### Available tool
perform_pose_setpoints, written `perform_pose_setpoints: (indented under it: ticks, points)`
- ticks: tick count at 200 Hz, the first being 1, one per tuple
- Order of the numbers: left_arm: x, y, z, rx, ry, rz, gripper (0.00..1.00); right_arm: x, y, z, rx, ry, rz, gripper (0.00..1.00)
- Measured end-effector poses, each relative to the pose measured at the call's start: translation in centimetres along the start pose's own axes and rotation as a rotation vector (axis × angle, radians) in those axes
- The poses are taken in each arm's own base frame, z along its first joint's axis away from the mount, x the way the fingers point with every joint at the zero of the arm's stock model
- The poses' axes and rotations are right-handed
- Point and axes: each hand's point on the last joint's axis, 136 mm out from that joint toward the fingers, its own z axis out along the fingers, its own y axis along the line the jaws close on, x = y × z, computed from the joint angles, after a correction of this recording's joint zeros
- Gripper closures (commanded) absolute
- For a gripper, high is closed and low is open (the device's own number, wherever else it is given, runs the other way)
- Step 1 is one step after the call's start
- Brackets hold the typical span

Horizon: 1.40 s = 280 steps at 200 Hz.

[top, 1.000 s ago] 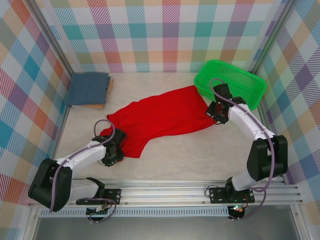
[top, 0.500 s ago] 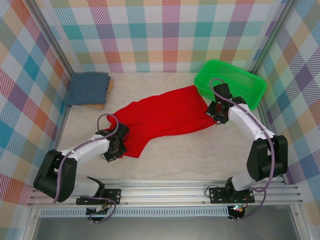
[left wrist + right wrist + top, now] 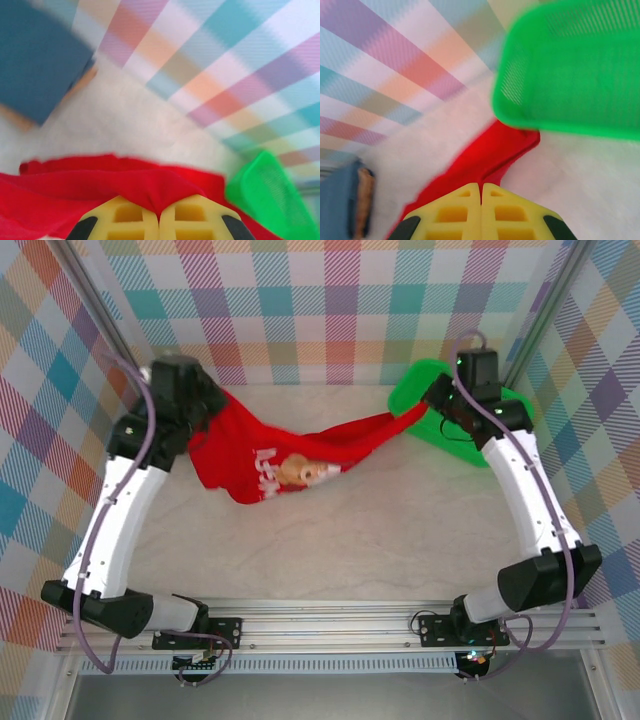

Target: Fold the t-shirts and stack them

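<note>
Red t-shirt, hanging left of the green basket and pinched by the closed left claw and closed right claw, should be kept taut and lowered flat onto the surface.

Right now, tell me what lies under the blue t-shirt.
Under the blue t-shirt, a tan edge peeks out; the rest is covered, so I cannot identify it.
</note>
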Motion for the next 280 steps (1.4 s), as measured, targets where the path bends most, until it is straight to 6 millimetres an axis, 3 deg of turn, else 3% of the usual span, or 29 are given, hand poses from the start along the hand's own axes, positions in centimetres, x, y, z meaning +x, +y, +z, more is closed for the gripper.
perform_pose_setpoints:
  ticks: [19,33,86,110,129,142,156,178,196,210,227,237,251,265,280]
  points:
    - [-5.2,-2.7,-3.3,0.080,-0.138,0.007,1.00,-3.6,2.7,-3.8,-0.100,-0.117,-0.005,1.00]
    - [-7.7,-3.9,-6.1,0.131,-0.219,0.015,1.00,-5.3,3.9,-6.7,-0.157,-0.190,-0.010,1.00]
    - [-14.3,-6.0,-17.1,0.314,-0.482,0.025,1.00,-8.8,5.9,-18.0,-0.324,-0.418,-0.012,1.00]
    - [-16.5,-7.1,-20.0,0.374,-0.571,0.019,1.00,-10.0,6.7,-20.7,-0.372,-0.481,-0.011,1.00]
    - [-18.2,-8.5,-21.1,0.418,-0.621,0.009,1.00,-10.6,7.3,-20.6,-0.387,-0.494,-0.010,1.00]
    - [-19.0,-9.2,-19.9,0.429,-0.626,0.003,1.00,-10.9,7.8,-19.5,-0.388,-0.483,-0.011,1.00]
    - [-19.6,-9.2,-16.5,0.409,-0.599,-0.023,1.00,-11.3,8.6,-17.6,-0.393,-0.456,-0.010,1.00]
    - [-20.2,-8.1,-8.3,0.361,-0.499,-0.095,1.00,-11.8,10.5,-12.9,-0.414,-0.393,-0.009,1.00]
    - [-19.8,-6.4,0.8,0.332,-0.379,-0.172,1.00,-11.8,11.9,-8.0,-0.429,-0.321,-0.003,1.00]
    - [-19.3,-4.9,6.8,0.319,-0.296,-0.233,1.00,-11.7,13.1,-4.1,-0.443,-0.262,0.009,1.00]
    - [-19.3,-3.7,11.5,0.339,-0.241,-0.301,1.00,-12.0,14.2,-0.5,-0.461,-0.221,0.020,1.00]
    - [-19.4,-3.4,12.7,0.358,-0.224,-0.333,1.00,-12.2,14.8,0.9,-0.473,-0.209,0.027,1.00]
    - [-20.2,-3.4,12.3,0.394,-0.229,-0.360,1.00,-12.9,15.6,1.8,-0.492,-0.213,0.035,1.00]
    - [-21.9,-4.9,9.8,0.472,-0.276,-0.360,1.00,-13.8,15.9,1.5,-0.511,-0.234,0.048,1.00]
    - [-23.3,-6.8,5.4,0.555,-0.329,-0.349,1.00,-15.2,15.6,0.3,-0.521,-0.267,0.070,1.00]
